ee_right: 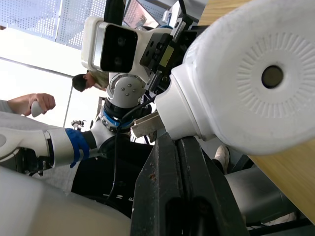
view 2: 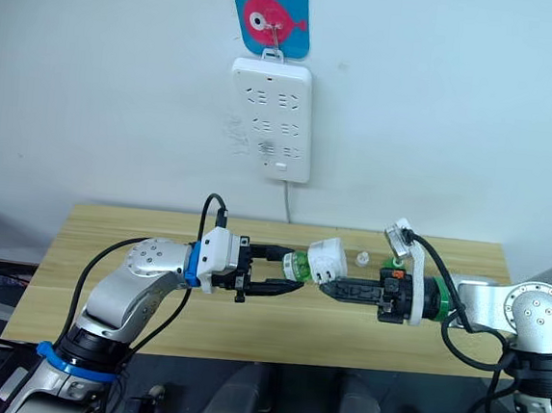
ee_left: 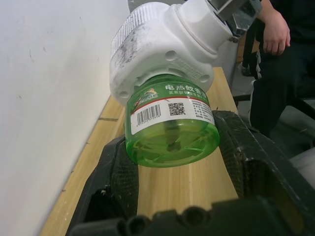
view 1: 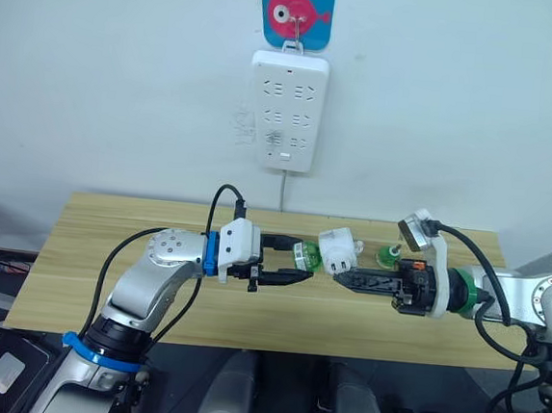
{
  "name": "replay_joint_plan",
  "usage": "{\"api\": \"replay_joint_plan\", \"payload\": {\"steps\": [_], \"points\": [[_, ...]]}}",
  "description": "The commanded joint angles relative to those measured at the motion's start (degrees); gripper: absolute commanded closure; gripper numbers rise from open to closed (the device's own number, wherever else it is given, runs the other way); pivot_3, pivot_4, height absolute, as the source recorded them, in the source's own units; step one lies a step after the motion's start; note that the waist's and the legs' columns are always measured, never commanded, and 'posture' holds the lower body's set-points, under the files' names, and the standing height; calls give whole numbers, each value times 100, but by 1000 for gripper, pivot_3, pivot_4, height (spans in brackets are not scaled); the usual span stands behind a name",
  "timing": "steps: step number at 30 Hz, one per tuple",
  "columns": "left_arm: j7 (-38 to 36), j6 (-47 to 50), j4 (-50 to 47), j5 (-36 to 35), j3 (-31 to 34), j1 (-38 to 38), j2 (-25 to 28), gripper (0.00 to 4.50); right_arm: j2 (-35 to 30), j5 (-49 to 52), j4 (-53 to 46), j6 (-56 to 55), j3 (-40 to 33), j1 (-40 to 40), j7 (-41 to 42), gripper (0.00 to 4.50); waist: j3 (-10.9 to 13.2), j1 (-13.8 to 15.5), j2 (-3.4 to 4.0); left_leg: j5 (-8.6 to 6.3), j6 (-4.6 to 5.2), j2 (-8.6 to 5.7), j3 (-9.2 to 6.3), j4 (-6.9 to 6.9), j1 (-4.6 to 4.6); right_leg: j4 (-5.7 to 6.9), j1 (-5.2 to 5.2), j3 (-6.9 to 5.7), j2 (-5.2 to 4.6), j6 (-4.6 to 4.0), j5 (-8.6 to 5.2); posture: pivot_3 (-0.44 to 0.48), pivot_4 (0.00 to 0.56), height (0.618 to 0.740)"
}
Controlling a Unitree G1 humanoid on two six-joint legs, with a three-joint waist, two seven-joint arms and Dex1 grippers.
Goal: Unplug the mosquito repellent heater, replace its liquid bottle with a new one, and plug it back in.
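Two claws [view 1: 302, 266] [view 1: 339, 279] on heater [view 1: 337, 250], midair above table [view 1: 79, 247]

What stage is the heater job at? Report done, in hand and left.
Done: the heater is off the power strip. In hand: the right gripper holds the heater over the table, and the left gripper has its jaws around the green bottle, which is in the heater. Left: remove that bottle, fit the spare bottle, plug in.
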Motion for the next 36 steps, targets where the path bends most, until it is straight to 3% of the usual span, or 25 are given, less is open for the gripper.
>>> {"api": "replay_joint_plan", "payload": {"steps": [1,6,8,11,12,15,19,26,36], "points": [[-431,1,-398,-151,-367,100,7,2276,87,395,185,-646,-240,-236,-491,4490,0,-6,0,0,0,0,0,0,0,0,0,0,0,0,0,50,240,740],[-435,26,-412,-142,-347,119,19,2276,36,636,146,-733,-251,-225,-832,4490,0,-6,0,0,0,-1,1,0,0,0,0,0,0,0,0,50,242,740],[-414,40,-377,-142,-312,118,17,2276,-118,286,-190,-567,-311,-191,-489,4490,0,-6,1,0,0,0,0,0,0,0,0,0,1,0,0,50,242,740],[-421,77,-216,-202,-158,102,46,2276,-924,-1209,-1568,-456,-207,188,1201,4490,1,2,1,-1,1,-2,1,0,-1,-2,-2,0,2,1,0,59,241,740],[-472,43,-143,-202,-108,104,80,2276,-1299,-1881,-1963,-778,-73,410,1842,4490,1,18,6,-1,2,-4,1,0,-2,-1,-2,-1,4,2,-1,59,241,740],[-685,-60,54,-247,23,115,170,2276,-2050,-4075,-2382,-2770,179,1287,3477,3940,-5,20,-3,-3,4,-2,-3,-2,-3,-8,-1,-4,23,12,-8,60,242,740],[-914,-67,149,-365,80,79,227,2276,-1721,-5892,-1697,-5174,161,1721,4393,2557,-6,-14,-4,-1,1,-1,4,0,2,-2,-2,0,14,41,-25,55,239,740],[-1176,-56,193,-365,3,-50,199,2276,-790,-7370,-921,-7225,923,1045,5213,44,-6,-25,-5,2,-5,8,27,-6,33,6,4,37,11,11,-8,38,236,740],[-1261,0,67,-408,-40,-123,119,2276,-144,-7945,-757,-7976,1240,829,5354,10,-6,-13,-6,13,-25,2,45,-4,38,4,3,58,2,10,-7,53,237,740]]}}
